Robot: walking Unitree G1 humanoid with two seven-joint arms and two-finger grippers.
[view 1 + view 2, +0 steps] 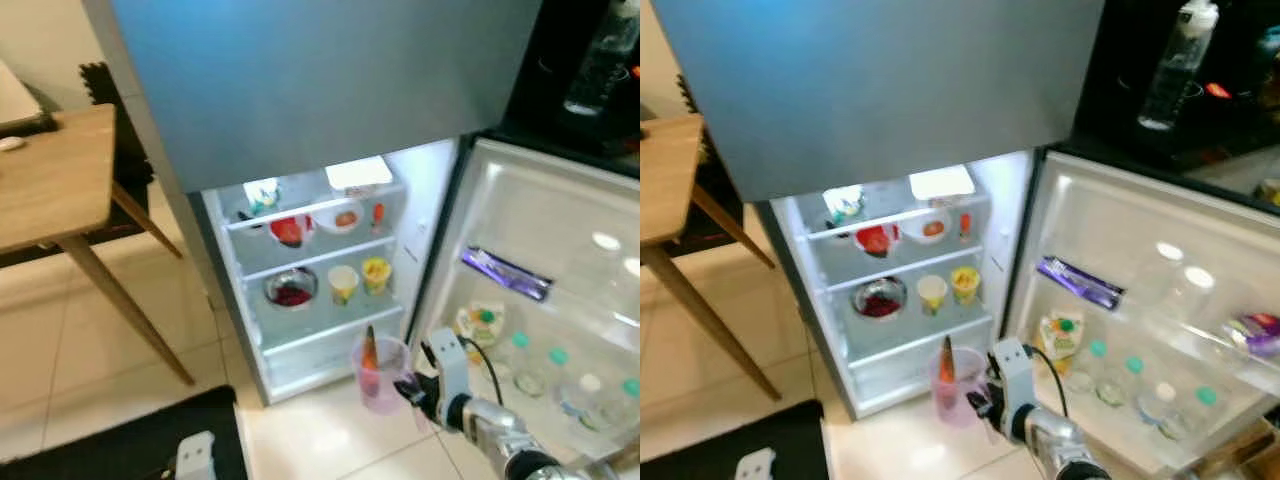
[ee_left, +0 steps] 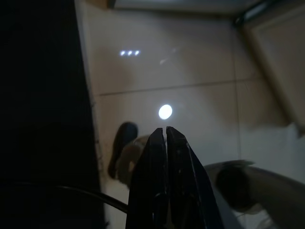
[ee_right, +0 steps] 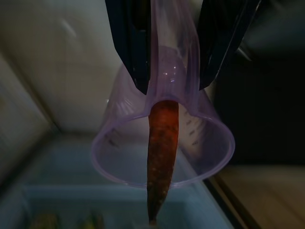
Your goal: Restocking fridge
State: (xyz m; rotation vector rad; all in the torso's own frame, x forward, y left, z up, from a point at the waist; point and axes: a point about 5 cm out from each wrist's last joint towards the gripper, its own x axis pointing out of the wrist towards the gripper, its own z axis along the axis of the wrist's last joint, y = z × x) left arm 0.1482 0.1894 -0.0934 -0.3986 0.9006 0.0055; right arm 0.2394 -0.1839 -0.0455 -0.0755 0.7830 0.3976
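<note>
Right tool (image 3: 174, 52) — clamps pink jug (image 3: 162, 143) | carrot (image 3: 161, 152) inside — fridge (image 1: 320, 250) open

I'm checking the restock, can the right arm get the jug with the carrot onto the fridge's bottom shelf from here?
Probably yes. The right gripper holds the purple jug with the carrot just before the bottom shelf, the door swung wide and nothing between.

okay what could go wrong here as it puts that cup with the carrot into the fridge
The right claw pinches only the handle of the clear purple cup, so the cup could swing or slip. The carrot stands loose, poking above the rim, and might tip out. The shelves already hold bowls and the yellow cup, which the cup could knock.
</note>
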